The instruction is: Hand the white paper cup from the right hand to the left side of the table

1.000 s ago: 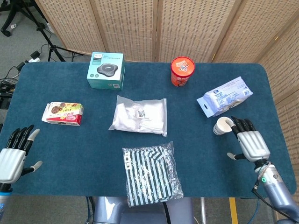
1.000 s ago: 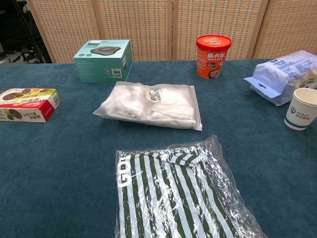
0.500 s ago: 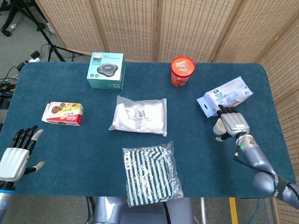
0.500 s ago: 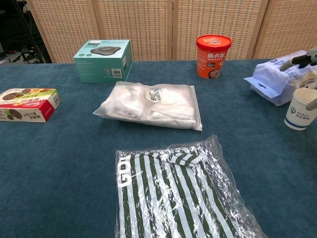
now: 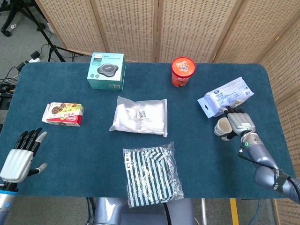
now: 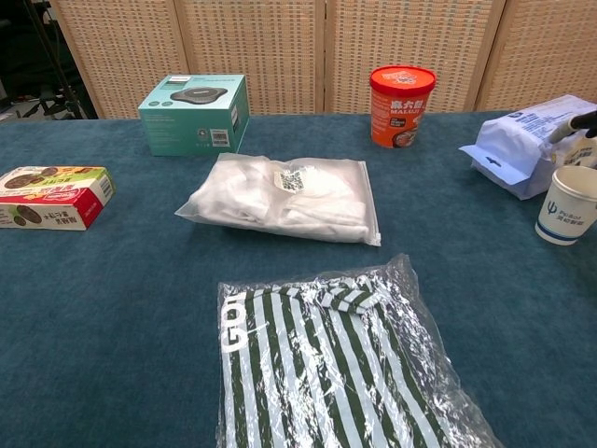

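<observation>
Blue table (image 5: 70, 89). Striped garment in clear bag (image 6: 326, 364), white "GO…" lettering. White folded item in plastic bag (image 5: 139, 115), printed label unreadable. Teal box (image 6: 194, 114). White-blue pouch (image 5: 225, 97). Red tub (image 6: 402, 105), Chinese characters. Right hand (image 5: 238, 123) against white paper cup (image 6: 567, 205), right side of table, blue logo; grasp indeterminate. Left hand (image 5: 19, 155), fingers spread, empty.

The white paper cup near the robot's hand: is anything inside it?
The white paper cup stands upright on the blue table. From above, its mouth shows only a pale interior, apparently empty. The right hand beside it covers part of the rim, so that side stays hidden.
</observation>
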`<state>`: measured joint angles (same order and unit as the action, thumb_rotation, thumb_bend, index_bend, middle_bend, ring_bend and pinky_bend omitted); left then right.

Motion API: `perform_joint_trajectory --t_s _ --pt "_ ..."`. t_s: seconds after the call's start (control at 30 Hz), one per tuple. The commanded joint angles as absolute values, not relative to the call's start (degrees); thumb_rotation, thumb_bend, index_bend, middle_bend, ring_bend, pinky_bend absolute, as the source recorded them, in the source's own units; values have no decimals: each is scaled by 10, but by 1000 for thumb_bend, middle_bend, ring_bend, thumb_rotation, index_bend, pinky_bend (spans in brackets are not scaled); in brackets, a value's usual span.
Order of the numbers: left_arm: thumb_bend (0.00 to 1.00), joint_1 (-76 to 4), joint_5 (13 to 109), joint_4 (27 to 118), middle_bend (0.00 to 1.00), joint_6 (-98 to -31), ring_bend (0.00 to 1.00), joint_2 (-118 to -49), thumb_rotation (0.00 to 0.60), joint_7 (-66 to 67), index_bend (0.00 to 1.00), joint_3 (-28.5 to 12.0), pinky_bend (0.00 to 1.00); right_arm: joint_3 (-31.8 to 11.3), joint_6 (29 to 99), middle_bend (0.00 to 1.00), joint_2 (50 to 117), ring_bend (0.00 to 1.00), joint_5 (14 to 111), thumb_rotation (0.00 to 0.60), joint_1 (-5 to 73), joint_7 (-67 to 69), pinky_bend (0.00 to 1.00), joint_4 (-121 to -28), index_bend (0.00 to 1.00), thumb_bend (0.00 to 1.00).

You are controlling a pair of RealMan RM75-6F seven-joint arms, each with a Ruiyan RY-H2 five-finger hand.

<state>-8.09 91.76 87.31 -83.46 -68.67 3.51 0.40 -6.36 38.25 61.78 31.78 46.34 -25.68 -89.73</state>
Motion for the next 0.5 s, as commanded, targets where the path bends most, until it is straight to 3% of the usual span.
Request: perform_joint_trajectory --t_s 0.03,0.5 --pt "149 -80 919 874 0 -836 0 -686 600 35 0 5 0 -59 385 0 616 0 319 600 465 -251 0 -901 73 131" --pt "149 -81 924 878 0 -838 0 -684 600 32 0 9 0 -47 393 0 628 0 344 600 468 -220 0 -890 112 151"
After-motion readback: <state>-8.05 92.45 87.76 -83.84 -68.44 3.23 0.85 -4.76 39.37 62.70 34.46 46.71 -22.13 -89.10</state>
